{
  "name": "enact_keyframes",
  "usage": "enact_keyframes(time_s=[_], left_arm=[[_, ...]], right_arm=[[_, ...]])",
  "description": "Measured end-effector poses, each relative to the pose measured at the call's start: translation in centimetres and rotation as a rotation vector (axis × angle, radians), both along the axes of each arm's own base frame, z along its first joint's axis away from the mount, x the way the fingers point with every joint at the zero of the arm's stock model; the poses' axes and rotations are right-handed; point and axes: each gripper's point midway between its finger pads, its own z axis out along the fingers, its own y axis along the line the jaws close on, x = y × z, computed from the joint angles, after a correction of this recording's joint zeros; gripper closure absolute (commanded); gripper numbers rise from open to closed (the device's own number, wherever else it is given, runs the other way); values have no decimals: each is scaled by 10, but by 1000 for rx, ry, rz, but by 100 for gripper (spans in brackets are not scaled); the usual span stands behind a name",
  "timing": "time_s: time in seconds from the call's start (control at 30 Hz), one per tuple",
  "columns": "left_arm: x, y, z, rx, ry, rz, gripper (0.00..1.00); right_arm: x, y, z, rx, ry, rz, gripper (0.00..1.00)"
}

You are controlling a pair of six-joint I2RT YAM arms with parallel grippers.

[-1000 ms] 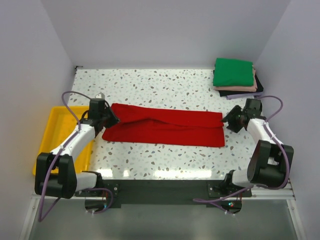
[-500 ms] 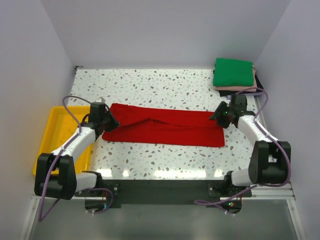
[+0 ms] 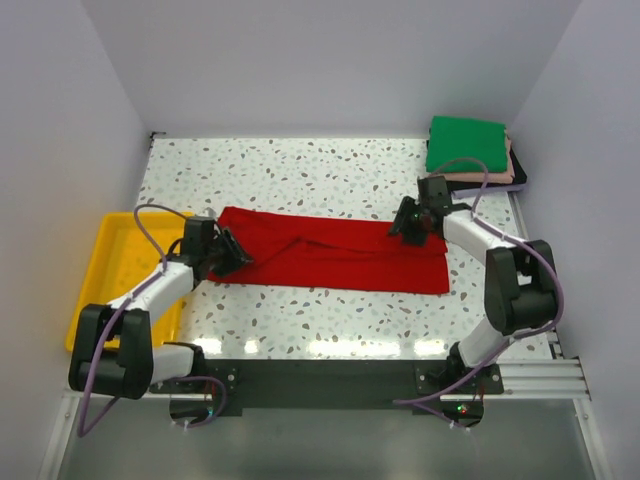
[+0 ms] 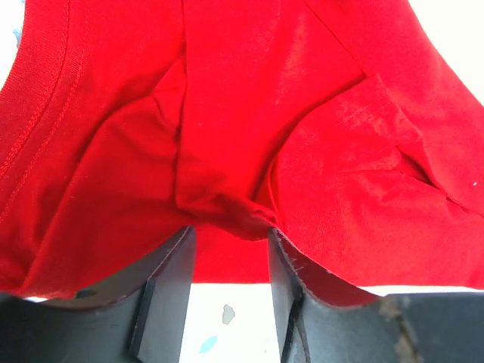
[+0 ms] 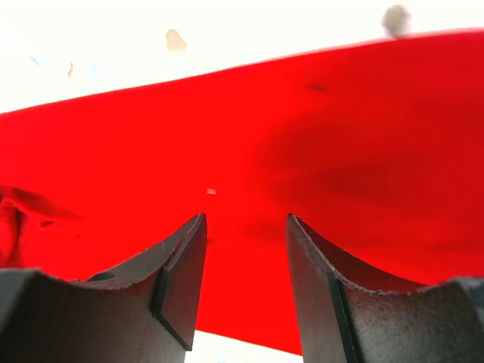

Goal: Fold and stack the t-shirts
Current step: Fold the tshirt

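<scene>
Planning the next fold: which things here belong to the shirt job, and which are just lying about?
Job: red shirt; stack of folded shirts.
Lying about: yellow tray.

red t-shirt (image 4: 249,113): matt knit cloth, stitched hem | table (image 3: 300,170): glossy speckled | tray (image 3: 110,250): smooth plastic

No writing, label, brand, number or sign can be read in any of the views.
</scene>
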Motion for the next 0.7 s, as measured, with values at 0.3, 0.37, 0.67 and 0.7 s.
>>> enact_keyframes(time_s=[0.3,0.37,0.67,0.7], left_arm=[[22,-4,41,-6,-93,-11,72],[31,-5,54,-11,-129,-11,78],[39,-26,33,-17,-69,-47,100],[37,-29,26,-12,-49,-51,100]], right_arm=[[31,54,24,-64,-86,159,57],[34,66,23,-80,-89,199,58],[16,118,0,-175,-61,373,60],[15,122,-1,-188,-62,388,60]])
